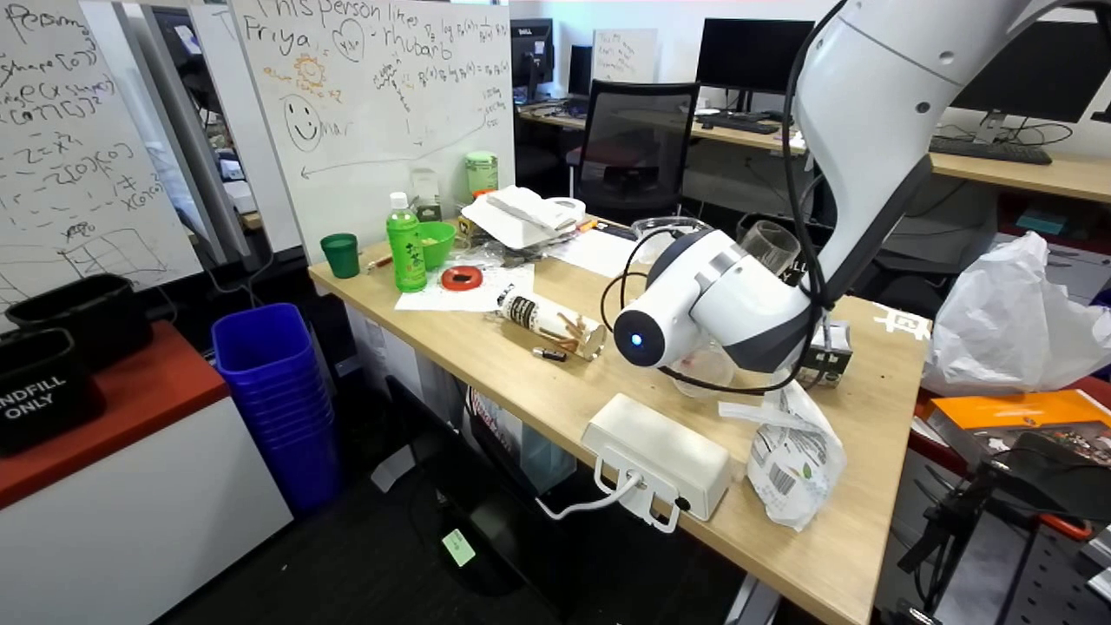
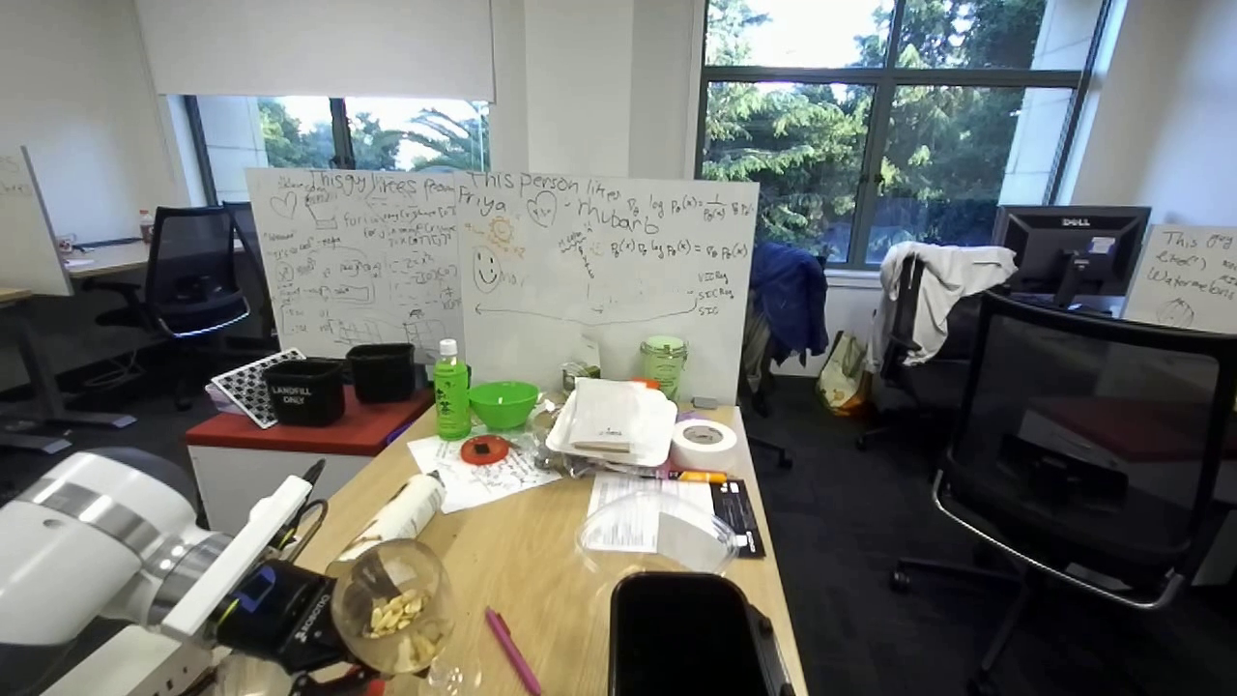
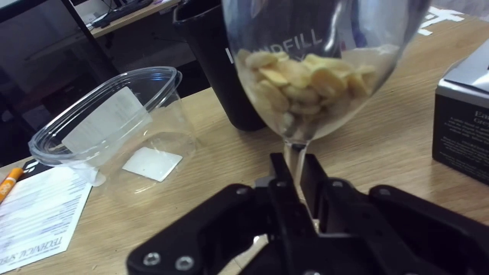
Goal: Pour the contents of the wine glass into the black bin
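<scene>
A clear, thin-walled wine glass (image 3: 376, 30) with a rounded bowl is held mouth-up by the black, jointed gripper (image 3: 296, 170), its fingers pinched on the slender stem; the foot is hidden, and any slight tilt cannot be told. The grasp can thus be judged done and the pour not yet begun, since the lower bowl is filled with pale yellow, smooth, flat-sided nut-like pieces (image 3: 305, 86). In the wrist view the tapered, matte black plastic bin (image 3: 212, 57) with white lettering is seen beyond the glass, its side showing towards ten o'clock; the carry over its mouth and the tipping are judged to be left. Farther out, an oval-rimmed clear plastic tub (image 3: 163, 97) is set between eight and nine o'clock, and a sharp-edged black cardboard box (image 3: 462, 126) between three and four, both borne by the pale, wood-grained desk (image 3: 229, 160).
</scene>
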You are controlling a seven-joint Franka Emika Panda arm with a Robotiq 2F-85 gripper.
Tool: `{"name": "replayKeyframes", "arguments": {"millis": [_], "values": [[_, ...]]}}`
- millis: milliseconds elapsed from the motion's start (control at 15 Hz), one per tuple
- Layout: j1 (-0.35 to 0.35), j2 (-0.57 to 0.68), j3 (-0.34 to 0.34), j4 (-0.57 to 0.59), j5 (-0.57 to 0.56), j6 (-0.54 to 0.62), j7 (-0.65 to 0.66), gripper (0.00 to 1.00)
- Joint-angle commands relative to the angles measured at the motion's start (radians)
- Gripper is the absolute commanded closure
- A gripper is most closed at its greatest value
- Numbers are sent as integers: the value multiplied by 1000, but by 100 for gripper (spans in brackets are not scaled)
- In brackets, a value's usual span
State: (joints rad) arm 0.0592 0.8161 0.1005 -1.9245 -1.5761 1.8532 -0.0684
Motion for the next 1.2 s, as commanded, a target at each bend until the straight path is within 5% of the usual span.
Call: {"name": "replayKeyframes", "arguments": {"millis": [0,1133], "values": [[-23,-84,12,-54,30,62,-13,96],[-112,-269,-10,-35,233,466,-266,96]]}}
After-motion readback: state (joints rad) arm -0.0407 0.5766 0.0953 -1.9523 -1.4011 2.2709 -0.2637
